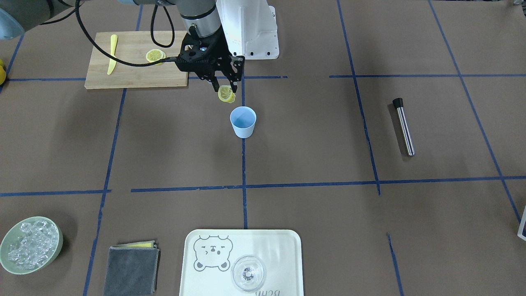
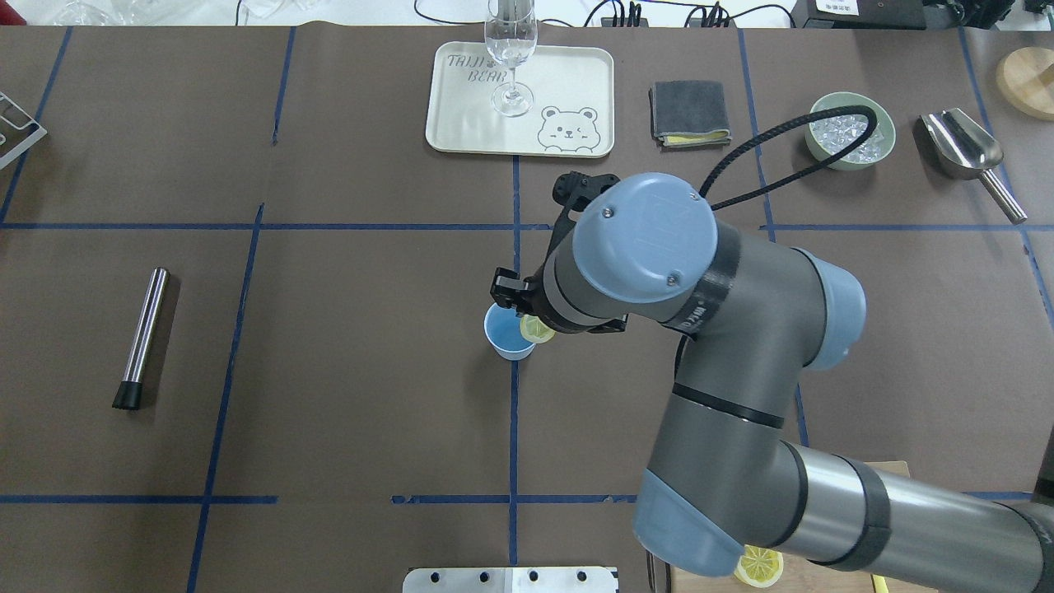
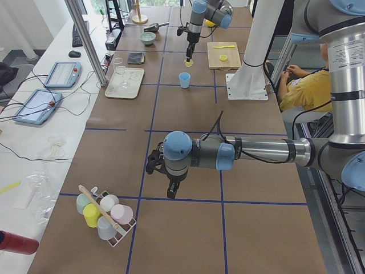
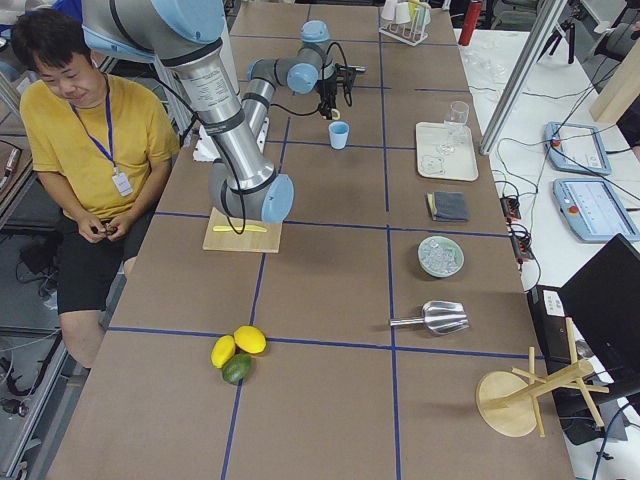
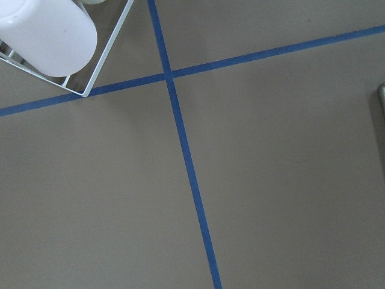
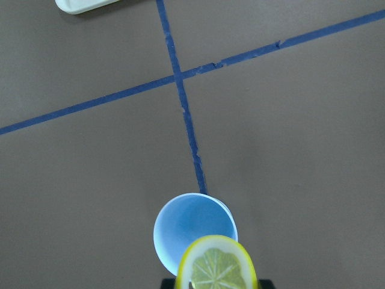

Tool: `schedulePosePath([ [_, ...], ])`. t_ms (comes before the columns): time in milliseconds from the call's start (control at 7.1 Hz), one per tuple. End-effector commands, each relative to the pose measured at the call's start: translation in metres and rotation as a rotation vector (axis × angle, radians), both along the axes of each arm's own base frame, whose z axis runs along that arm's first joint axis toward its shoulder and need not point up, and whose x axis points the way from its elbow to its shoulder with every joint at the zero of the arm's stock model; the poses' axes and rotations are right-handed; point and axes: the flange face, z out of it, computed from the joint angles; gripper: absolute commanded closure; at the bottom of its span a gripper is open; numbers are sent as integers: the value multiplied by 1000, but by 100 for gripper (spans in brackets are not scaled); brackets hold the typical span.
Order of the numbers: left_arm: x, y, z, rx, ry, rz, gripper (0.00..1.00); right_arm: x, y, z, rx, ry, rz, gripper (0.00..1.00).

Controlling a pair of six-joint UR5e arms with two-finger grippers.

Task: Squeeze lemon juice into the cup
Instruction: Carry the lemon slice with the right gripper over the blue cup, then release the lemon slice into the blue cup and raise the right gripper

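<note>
Lemon (image 1: 226, 94) above cup (image 1: 243, 121); tray (image 1: 267, 246), cloth (image 1: 131, 269) beyond

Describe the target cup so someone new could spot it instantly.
Start at the blue tape line running from the bear tray toward the robot's base. The cup stands on that line mid-table, just below the right gripper, which holds a lemon slice. It is opaque light blue, tapered and handleless, unlike the clear stemmed glass on the tray.
</note>
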Motion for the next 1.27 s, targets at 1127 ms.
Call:
schedulePosePath([
  [1127,-5,8,-11,19,2,-16,0,-64,-11,35,-29,22,-41,20],
])
